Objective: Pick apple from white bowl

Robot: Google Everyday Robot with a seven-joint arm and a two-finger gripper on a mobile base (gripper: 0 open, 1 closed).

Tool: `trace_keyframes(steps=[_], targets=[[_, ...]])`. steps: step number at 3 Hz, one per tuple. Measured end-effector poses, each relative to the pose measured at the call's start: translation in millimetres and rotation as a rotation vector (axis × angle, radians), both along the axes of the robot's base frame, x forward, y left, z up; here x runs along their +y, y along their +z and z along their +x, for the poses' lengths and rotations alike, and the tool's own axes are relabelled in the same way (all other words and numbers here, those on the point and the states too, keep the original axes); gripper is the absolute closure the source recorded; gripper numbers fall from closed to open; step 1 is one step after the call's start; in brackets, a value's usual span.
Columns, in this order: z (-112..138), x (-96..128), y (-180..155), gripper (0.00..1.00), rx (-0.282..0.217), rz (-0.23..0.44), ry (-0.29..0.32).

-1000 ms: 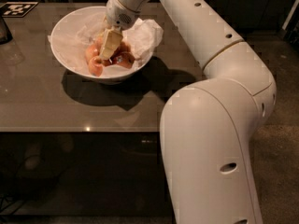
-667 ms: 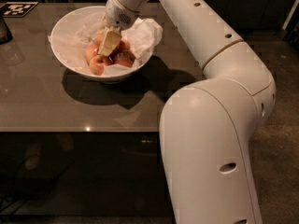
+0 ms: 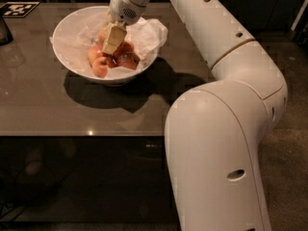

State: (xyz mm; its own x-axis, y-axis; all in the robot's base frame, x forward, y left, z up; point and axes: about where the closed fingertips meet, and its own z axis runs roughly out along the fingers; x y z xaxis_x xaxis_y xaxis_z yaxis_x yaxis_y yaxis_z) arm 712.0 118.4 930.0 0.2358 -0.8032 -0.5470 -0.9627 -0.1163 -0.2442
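Note:
The white bowl [image 3: 67, 57] stands on the dark table, lined with crumpled white paper [image 3: 147, 35]. Several reddish-orange apples lie in it: a paler orange one [image 3: 97, 65] at the left and darker red ones [image 3: 128, 60] at the right. I cannot tell which is the largest apple. My gripper [image 3: 111, 49] reaches down from above into the middle of the bowl, its tip among the apples and touching or nearly touching them. It hides part of the pile.
The glossy dark table [image 3: 57, 109] has its front edge near the middle of the view. A dark object [image 3: 4, 30] stands at the far left, with a black-and-white marker [image 3: 17, 8] behind it. My white arm [image 3: 226, 129] fills the right side.
The gripper stays down in the bowl among the apples, with hardly any movement. The apples and the bowl have not visibly shifted.

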Motion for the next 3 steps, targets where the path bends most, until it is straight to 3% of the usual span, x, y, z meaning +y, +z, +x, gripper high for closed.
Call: trace_keyframes(steps=[2,3], targets=[[-3.8,-5.9,33.0,1.00,0.011,0.076,-0.006],[-10.0,-4.4,59.2,1.00,-0.018,0.110,0.005]])
